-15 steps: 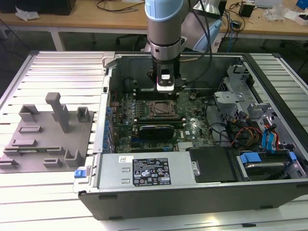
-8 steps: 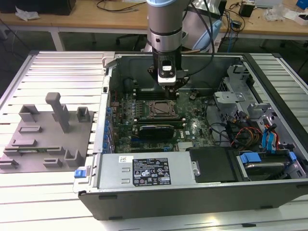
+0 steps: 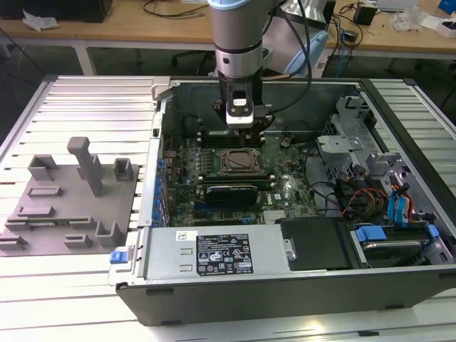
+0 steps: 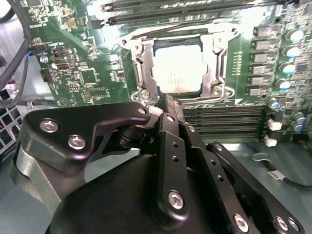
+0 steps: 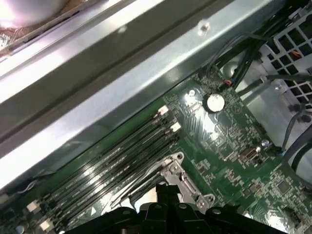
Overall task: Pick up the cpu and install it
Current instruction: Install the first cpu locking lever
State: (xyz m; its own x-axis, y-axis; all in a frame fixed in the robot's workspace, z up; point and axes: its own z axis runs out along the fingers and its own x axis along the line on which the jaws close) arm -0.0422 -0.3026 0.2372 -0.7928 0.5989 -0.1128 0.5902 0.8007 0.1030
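Note:
The cpu point(image 4: 176, 68), a silvery-grey square chip, lies flat inside the metal-framed socket point(image 3: 239, 162) on the green motherboard point(image 4: 87, 73). My gripper point(image 4: 168, 101) hangs just above the board beside the socket's edge, over the black memory slots point(image 4: 224, 119). Its fingers are drawn together with nothing between them. In the exterior view the gripper point(image 3: 243, 132) sits a little behind the socket, inside the open computer case. In the first wrist view its black tip point(image 5: 166, 191) points at a corner of the socket frame point(image 5: 181, 179).
A grey fixture plate point(image 3: 71, 196) with plastic blocks lies at the exterior view's left, outside the case. A black expansion card point(image 3: 231, 192) sits in front of the socket. The power supply point(image 3: 221, 253) fills the case's near side. Drive cages and cables point(image 3: 370, 192) crowd the right.

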